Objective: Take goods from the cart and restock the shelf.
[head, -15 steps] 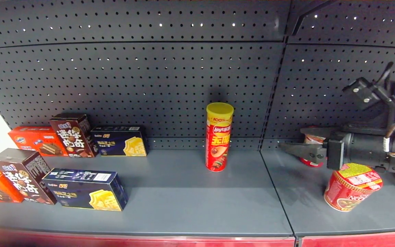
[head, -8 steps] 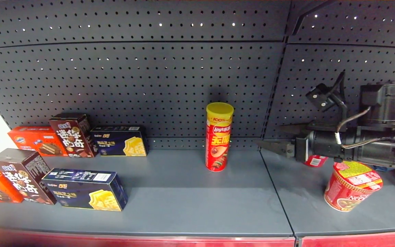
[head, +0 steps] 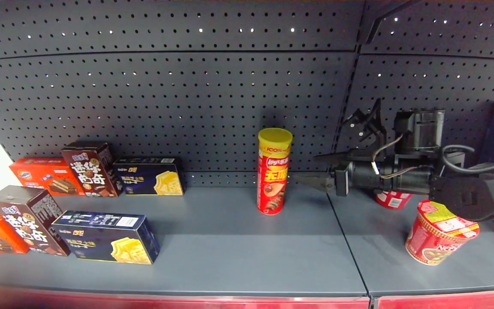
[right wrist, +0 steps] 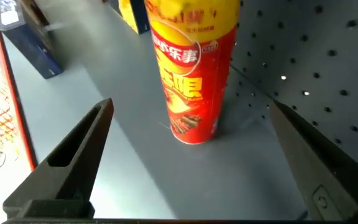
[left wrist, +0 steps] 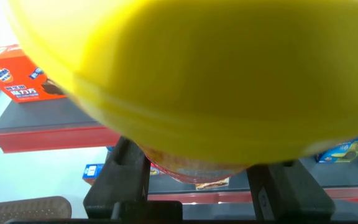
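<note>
A red chips can with a yellow lid (head: 274, 171) stands upright on the grey shelf (head: 230, 249), near the pegboard back wall. My right gripper (head: 312, 169) hangs open just to the can's right, level with its lower half and not touching it. In the right wrist view the same can (right wrist: 191, 68) stands beyond the two spread fingers (right wrist: 73, 162). My left gripper (left wrist: 197, 190) is shut on a second chips can (left wrist: 191, 173), whose yellow lid (left wrist: 185, 68) hides most of what lies behind it.
A tilted cup of noodles (head: 440, 234) sits under my right arm, and another cup (head: 392, 199) stands behind it. Several snack boxes (head: 105, 236) lie on the shelf's left part. An orange box (left wrist: 17, 78) sits on a red-edged shelf beyond the held can.
My right arm has moved left along the shelf, from above the noodle cups to just beside the standing chips can. Its fingers stay open. The can has not moved.
</note>
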Robot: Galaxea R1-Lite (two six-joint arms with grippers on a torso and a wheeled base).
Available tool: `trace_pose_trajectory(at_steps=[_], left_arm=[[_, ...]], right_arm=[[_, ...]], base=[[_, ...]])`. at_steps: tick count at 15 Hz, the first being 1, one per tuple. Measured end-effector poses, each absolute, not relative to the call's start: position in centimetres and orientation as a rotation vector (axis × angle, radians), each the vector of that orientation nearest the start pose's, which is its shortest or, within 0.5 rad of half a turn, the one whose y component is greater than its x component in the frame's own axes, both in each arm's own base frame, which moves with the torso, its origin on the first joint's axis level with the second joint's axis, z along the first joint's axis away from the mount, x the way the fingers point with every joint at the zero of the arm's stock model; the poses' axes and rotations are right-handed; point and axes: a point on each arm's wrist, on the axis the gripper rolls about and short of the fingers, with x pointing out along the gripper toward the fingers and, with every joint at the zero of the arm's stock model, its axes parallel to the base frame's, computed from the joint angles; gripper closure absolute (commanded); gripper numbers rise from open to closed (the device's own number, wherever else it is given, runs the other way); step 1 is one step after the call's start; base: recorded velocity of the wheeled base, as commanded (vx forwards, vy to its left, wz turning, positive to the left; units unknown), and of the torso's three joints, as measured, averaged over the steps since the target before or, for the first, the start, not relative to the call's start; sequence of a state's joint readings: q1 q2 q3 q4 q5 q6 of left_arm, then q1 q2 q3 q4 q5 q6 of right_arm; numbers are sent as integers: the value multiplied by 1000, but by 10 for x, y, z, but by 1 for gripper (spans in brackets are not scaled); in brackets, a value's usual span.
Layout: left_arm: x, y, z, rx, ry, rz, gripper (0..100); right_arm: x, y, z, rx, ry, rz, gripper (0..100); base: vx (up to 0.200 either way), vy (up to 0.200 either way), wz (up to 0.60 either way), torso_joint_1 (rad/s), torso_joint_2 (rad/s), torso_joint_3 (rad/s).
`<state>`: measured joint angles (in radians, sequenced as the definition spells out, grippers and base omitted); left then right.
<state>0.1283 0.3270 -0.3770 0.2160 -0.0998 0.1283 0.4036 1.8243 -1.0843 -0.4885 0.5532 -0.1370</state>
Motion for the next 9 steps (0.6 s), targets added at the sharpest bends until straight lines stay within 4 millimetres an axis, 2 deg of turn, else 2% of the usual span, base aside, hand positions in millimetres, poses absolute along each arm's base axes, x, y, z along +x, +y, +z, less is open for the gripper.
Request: trace_pose_trajectory(at_steps=[9], left_arm=[[-12, -4, 163, 108, 167, 24, 100]], right_arm=[[366, 173, 173, -91, 164, 1094, 0]], base=[[0, 0, 0, 0, 0, 0]])
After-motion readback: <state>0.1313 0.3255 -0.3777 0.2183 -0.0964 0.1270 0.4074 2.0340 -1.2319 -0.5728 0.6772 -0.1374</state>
